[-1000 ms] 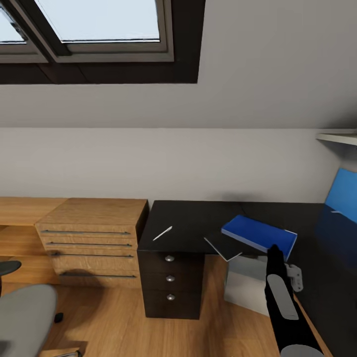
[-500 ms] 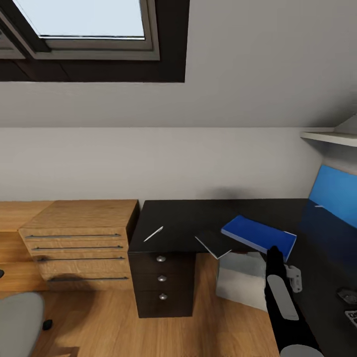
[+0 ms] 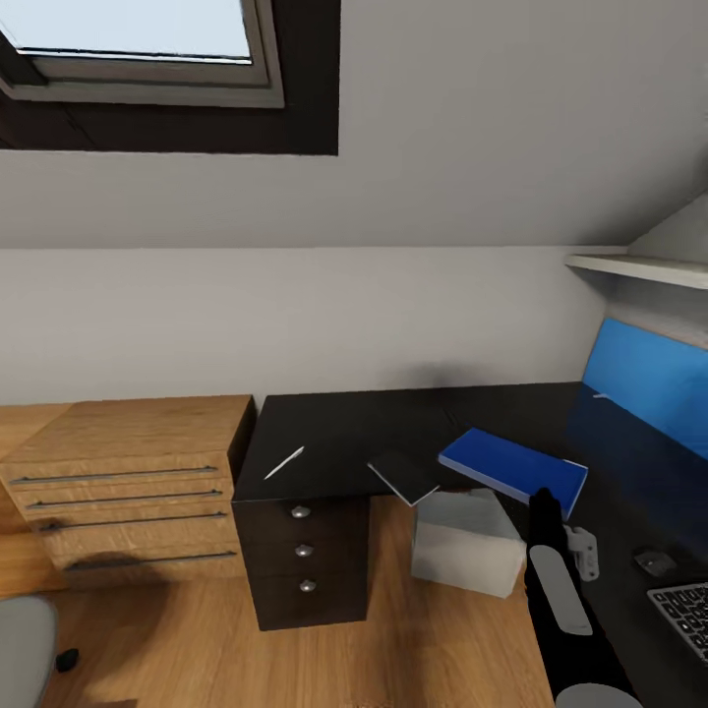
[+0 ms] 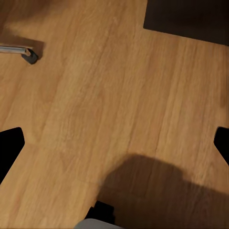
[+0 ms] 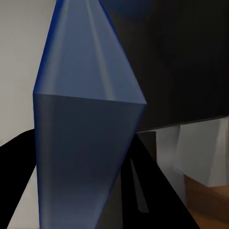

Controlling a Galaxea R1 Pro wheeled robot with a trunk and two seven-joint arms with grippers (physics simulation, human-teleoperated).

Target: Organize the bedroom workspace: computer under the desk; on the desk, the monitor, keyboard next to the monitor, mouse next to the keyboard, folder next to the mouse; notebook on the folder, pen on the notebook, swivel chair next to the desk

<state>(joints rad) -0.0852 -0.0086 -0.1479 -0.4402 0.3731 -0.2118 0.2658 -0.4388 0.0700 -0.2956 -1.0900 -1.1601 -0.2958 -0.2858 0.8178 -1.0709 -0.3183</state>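
My right fingers pinch the folder by its near edge; it is flat, light, probably stiff, slippery. Left fingers hang wide over floor.

A sloped grey ceiling runs down to a low pale wall, and a skylight with a dark surround and pale frame sits in the slope at upper left, showing bright sky. Against the wall stands a light-wood drawer chest with long thin metal handles. A pale shelf juts out at the right. The floor is warm wood plank, crossed by a soft dark shadow.
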